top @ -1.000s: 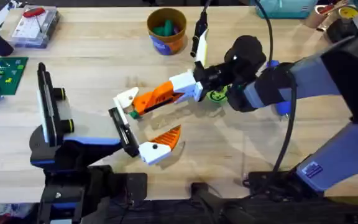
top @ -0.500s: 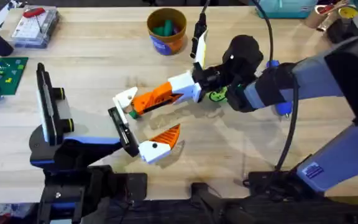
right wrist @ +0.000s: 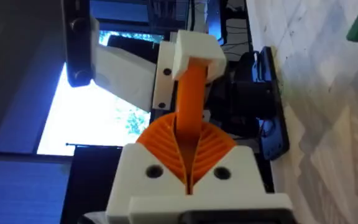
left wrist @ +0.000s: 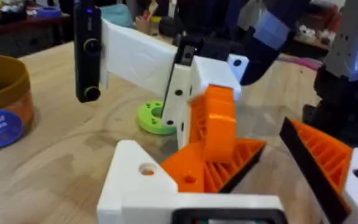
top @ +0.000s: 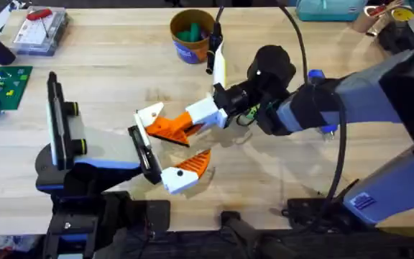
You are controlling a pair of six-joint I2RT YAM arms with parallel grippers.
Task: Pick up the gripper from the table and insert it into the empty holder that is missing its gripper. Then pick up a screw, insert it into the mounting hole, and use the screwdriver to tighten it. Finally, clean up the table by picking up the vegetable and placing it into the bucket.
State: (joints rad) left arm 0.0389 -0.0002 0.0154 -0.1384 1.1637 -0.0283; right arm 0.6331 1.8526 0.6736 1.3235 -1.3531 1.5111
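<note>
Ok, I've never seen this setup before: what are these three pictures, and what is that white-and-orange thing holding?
These are two robot arms at a table. The wide picture looks down from above. The other two come from a camera on each arm's wrist. The right arm reaches in from the lower right. Its right hand, white with orange pads, grips a spare finger, a white block with an orange wedge. It holds this close to the black holder at the end of the left arm. Also on the table are a green disc beside the right arm and a bucket near the far edge.
</note>
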